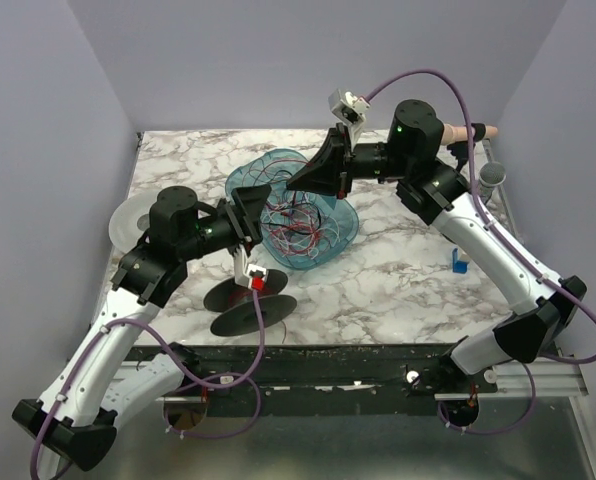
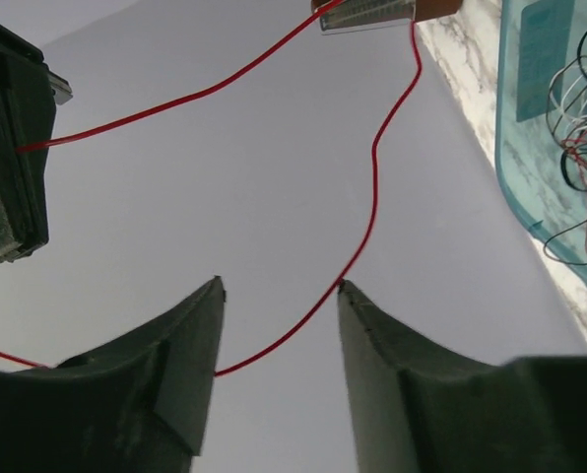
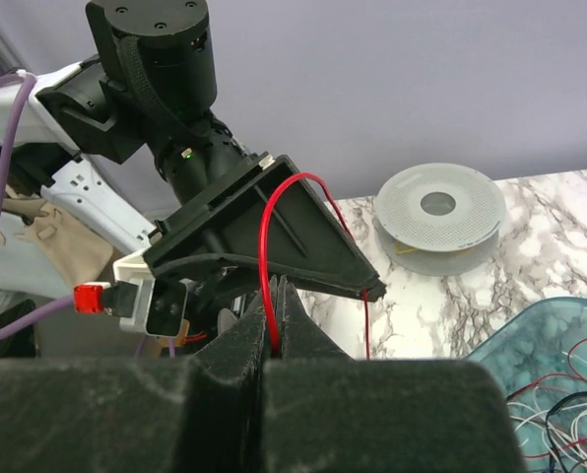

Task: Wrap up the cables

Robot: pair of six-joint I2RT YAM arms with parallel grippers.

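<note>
Between the spread fingers of the left gripper [image 2: 279, 286] a single red wire [image 2: 372, 168] hangs slack. It brushes the fingertip on the 3 o'clock side of the wrist view but is not pinched. The right gripper [image 3: 272, 296] has its fingers pressed together on the same strand. The rest of the cables [image 1: 303, 225] lie as a loose tangle of small loops inside the teal tray [image 1: 240, 180] at mid-table. The left gripper is at the tray's 9 o'clock rim and the right at about 12 o'clock. To do this step well, I judge the left fingers should close only once the strand sits centred between the pads. They can then draw it gently taut against the right gripper's pinch so that a turn forms evenly. A hard pull would likely drag the tangle over the rim or snag neighbouring loops.
</note>
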